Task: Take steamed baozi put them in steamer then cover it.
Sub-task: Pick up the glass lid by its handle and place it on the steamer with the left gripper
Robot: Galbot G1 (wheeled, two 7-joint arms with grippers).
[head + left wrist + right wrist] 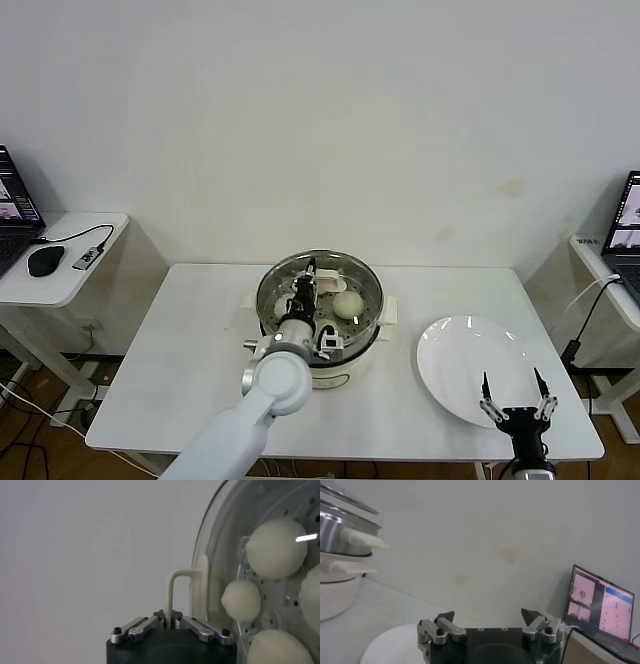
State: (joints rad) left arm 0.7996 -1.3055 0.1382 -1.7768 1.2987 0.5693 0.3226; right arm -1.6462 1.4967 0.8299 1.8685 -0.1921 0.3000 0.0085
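Note:
The steamer (368,322) stands mid-table on its cream-white pot base (350,368). The cover (345,272), a clear glass lid, lies over it. My left gripper (305,287) is shut on the cover's cream-white bar handle (179,582). In the left wrist view my left gripper (172,620) clamps the handle. Through the glass (220,540) several baozi show on the perforated floor, among them one (275,547) and another (241,600). Two baozi (347,304) show in the head view. My right gripper (515,394) is open and empty over the plate's near edge. It also shows in the right wrist view (489,618).
A flat white plate (470,355) lies on the table's right. A side table on the left holds a laptop (10,215) and a mouse (45,260). Another laptop (625,225) stands on the right, also in the right wrist view (600,605). The steamer (337,535) shows there too.

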